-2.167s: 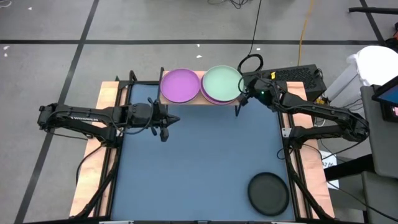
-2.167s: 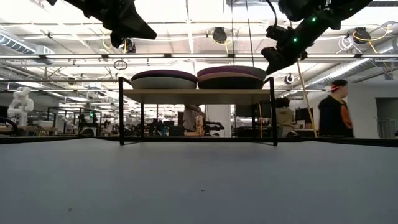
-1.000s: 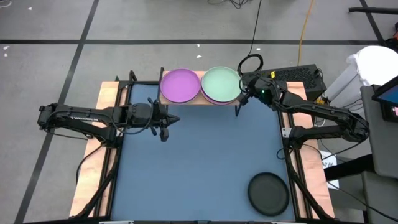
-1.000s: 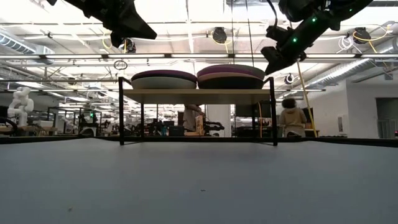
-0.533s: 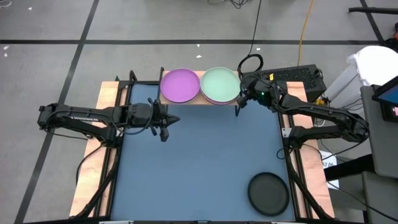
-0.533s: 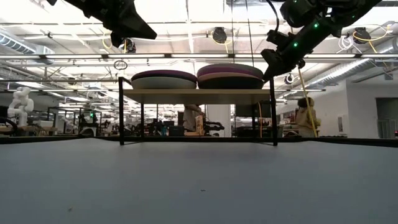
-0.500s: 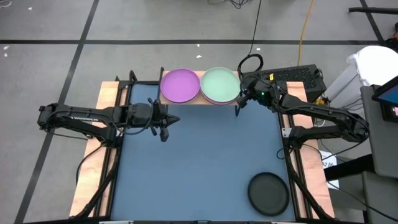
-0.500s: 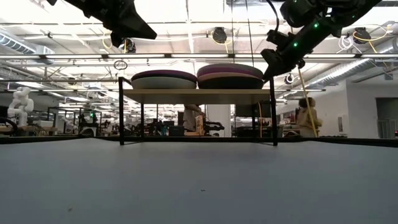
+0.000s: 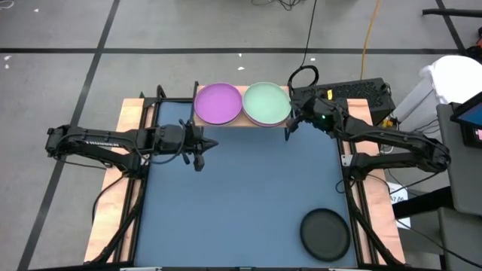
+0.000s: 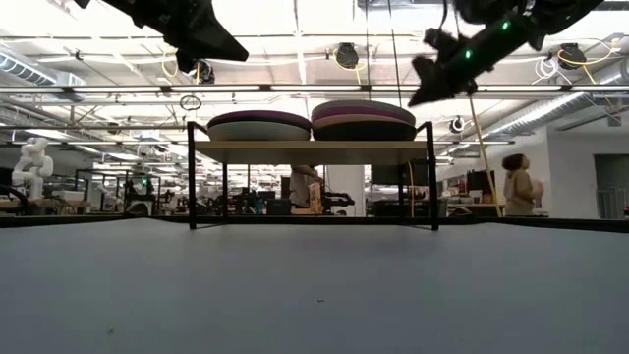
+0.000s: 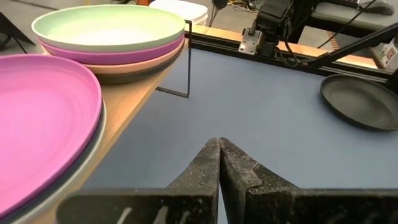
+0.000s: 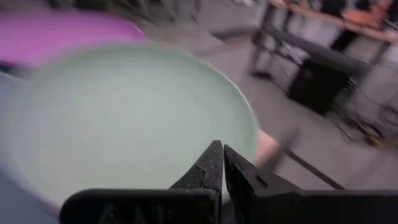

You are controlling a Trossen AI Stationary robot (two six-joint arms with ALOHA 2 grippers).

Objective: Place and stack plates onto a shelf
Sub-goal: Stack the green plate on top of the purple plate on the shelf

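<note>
- You have most of the job done, by my judgement: the shelf (image 9: 242, 123) at the table's far edge carries two stacks of plates.
- The left stack is topped by a purple plate (image 9: 218, 103), with paler and darker rims under it in the left wrist view; I cannot count them.
- The right stack shows a mint green plate (image 9: 268, 102) on top, then purple, pink and a dark one beneath.
- Still outstanding: one dark charcoal plate (image 9: 325, 234) lies on the tabletop (image 9: 241, 203), near corner on the right arm's side, well apart from the shelf.
- Your right gripper (image 9: 292, 120) hangs pinched shut and empty beside the mint stack's edge.
- Your left gripper (image 9: 200, 147) waits closed, empty, near the shelf's left end.
</note>
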